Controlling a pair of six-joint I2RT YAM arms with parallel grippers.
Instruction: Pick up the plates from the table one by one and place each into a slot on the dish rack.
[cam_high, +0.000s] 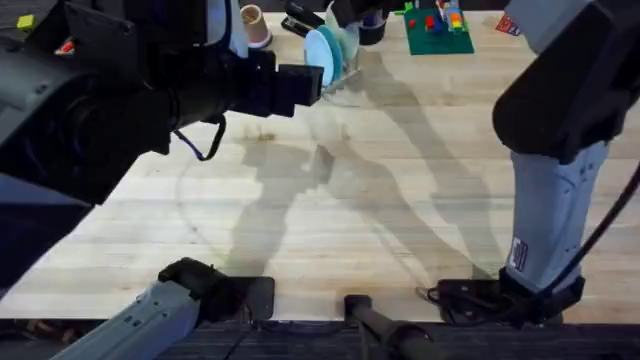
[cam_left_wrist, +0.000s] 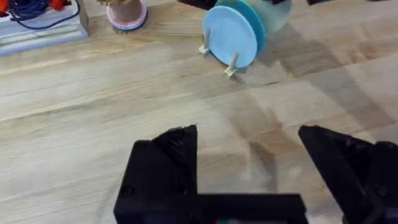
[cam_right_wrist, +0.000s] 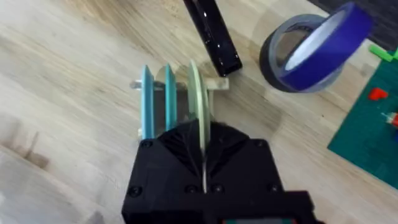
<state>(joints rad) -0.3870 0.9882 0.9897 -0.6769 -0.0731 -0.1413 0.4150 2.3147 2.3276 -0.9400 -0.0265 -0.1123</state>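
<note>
Pale cream-yellow plate (cam_right_wrist: 198, 102) on edge, standing straight ahead of right gripper (cam_right_wrist: 204, 163), pinched between closed fingers, seated in dish rack (cam_right_wrist: 214, 85) beside two light blue plates (cam_right_wrist: 157, 102). Release likely next. Left gripper (cam_left_wrist: 249, 158) spread wide, empty, low over table (cam_left_wrist: 93, 124), rack well ahead.

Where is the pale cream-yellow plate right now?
The cream-yellow plate stands upright in the dish rack beside two blue plates, pinched at its edge by the right gripper.
</note>
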